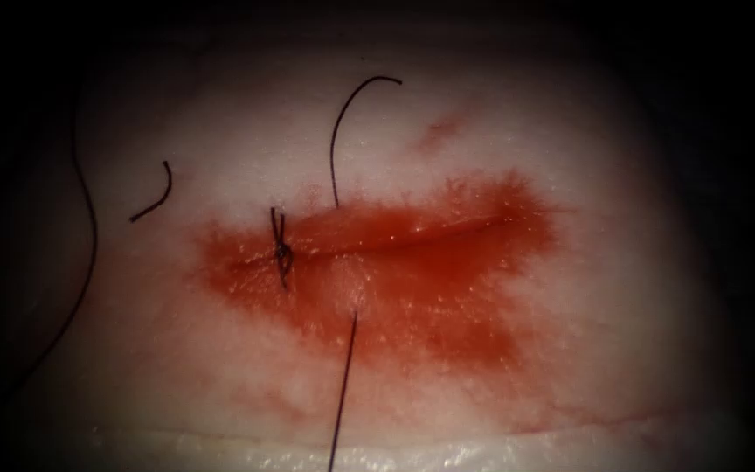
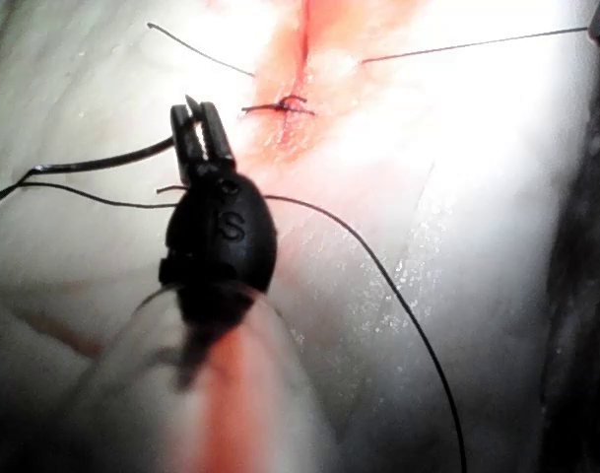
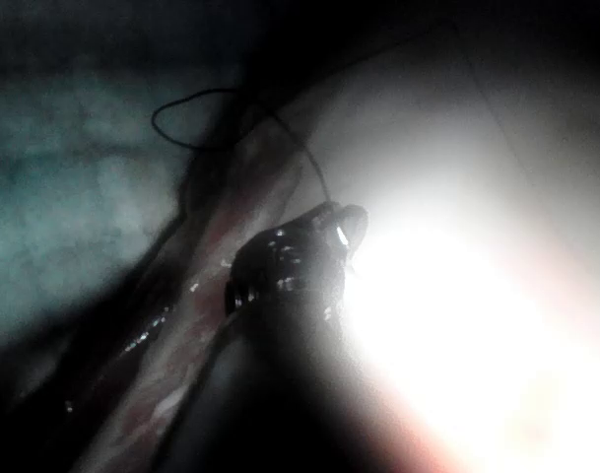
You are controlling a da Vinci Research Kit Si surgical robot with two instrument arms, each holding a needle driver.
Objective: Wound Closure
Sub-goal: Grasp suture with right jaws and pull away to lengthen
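Pale pinkish pork-belly tissue [image 1: 570, 350] with a slit-like cut [image 1: 412, 234] running left-right, wide red fluid stain [image 1: 447, 297] around it. Near the cut's left end a dark tied knot [image 1: 282, 252] crosses from far lip to near lip. Thin dark thread [image 1: 342, 114] enters the tissue on the far side just right of the knot and arcs up to a free tip; another run comes out on the near side and goes straight to the near edge. Long strand also curves down the far-left of the tissue. Short curved cut end of thread [image 1: 155, 203] lies loose, well left of the cut. In the left wrist view the left arm's tool, black w/ slim pincer [image 2: 203, 116], has its jaws pressed nearly together, pinching one end of the dark curved metal needle [image 2: 93, 164] at the jaw base; rest of the needle sticks out sideways over bare tissue, not in it, well apart from the knot, thread trailing from its other end. Right arm's tool [image 3: 324, 246], dark & glossy, sits by the tissue edge in the right wrist view w/ thread looping just beyond it; whether it grips anything, can't tell.
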